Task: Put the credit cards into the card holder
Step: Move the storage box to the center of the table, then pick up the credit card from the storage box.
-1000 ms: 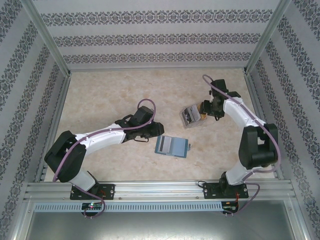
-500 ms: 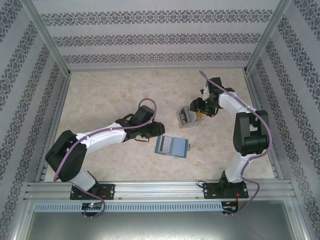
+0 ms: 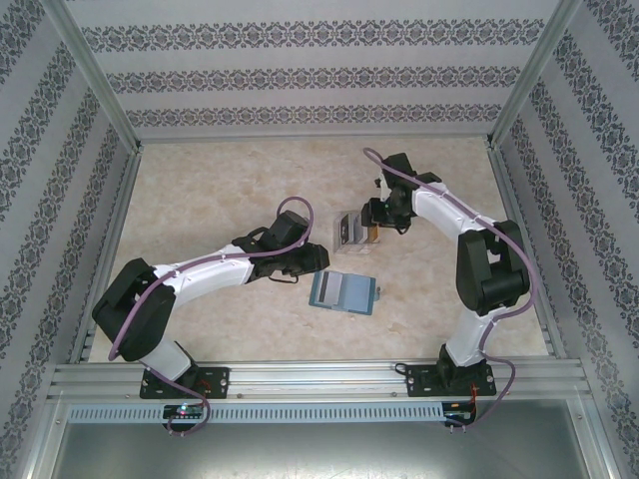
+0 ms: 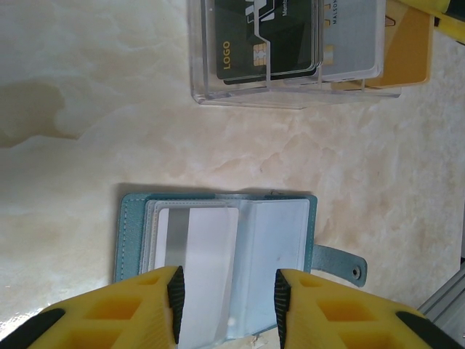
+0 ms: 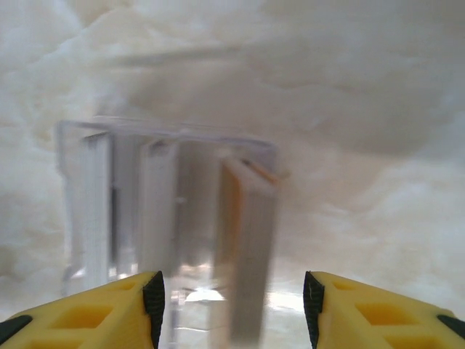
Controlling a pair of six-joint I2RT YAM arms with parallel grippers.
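The small teal-blue folding wallet [image 3: 342, 292] lies open and flat on the beige marbled desk [image 3: 220, 190], toward the near edge and a little right of the middle. The left arm's yellow two-finger claw [image 3: 312, 261] sits at the wallet's left end. From its wrist camera, the left claw [image 4: 227, 273] hangs right over the open wallet [image 4: 280, 247], its jaws apart and nothing clamped between the black pads [image 4: 175, 298]. A pale grey plastic card [image 4: 203, 269] lies in the wallet's left pocket, between the two fingers. The wallet's clasp strap [image 4: 341, 265] sticks out to one side.

Just beyond the wallet, nearer the middle of the desk, stands the clear plastic box [image 3: 349, 230]. The right claw [image 3: 371, 215] is up against its right side. Through the right wrist camera the box [image 5: 116, 218] is blurred. The right claw [image 5: 232, 280] is spread wide, with the box's orange end between its fingers and neither pad pressed on it.

By my count there is one wallet and one box. I count four cards: a dark card [image 4: 265, 43], a light grey one [image 4: 352, 40] and a yellow-orange one [image 4: 410, 43] upright in the box, plus the pale one in the wallet.
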